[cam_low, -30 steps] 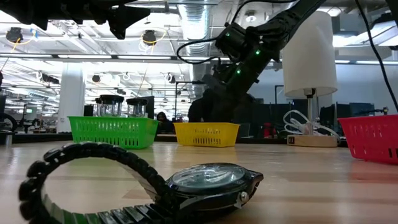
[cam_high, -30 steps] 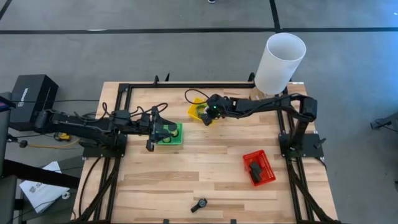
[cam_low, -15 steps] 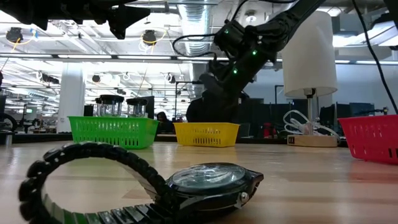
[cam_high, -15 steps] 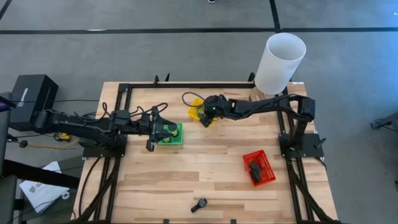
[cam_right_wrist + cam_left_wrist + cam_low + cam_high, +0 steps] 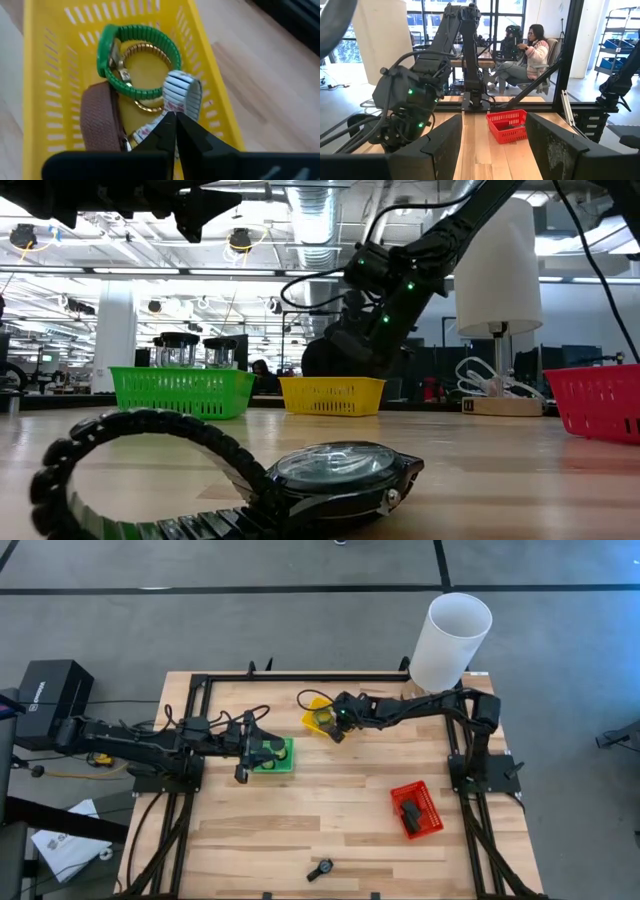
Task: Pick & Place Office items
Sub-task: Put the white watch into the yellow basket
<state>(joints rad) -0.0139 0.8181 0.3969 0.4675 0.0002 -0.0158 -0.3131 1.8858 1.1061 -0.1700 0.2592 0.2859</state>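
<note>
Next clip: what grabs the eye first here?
The right gripper, shut on a watch band, hangs over the yellow tray at the table's back, where a green watch, a white-banded one and a brown strap lie in a heap. In the low view a black watch fills the foreground; it lies alone near the table's front edge. The left gripper waits open by the green tray.

Watches [image 5: 137, 75] in tray [image 5: 210, 90] — right claw [image 5: 175, 131] above.

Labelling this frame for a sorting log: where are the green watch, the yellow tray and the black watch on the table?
green watch [image 5: 137, 60]: right wrist view, its band.
yellow tray [image 5: 212, 100]: right wrist view, side wall.
black watch [image 5: 335, 470]: low view, its face.
</note>
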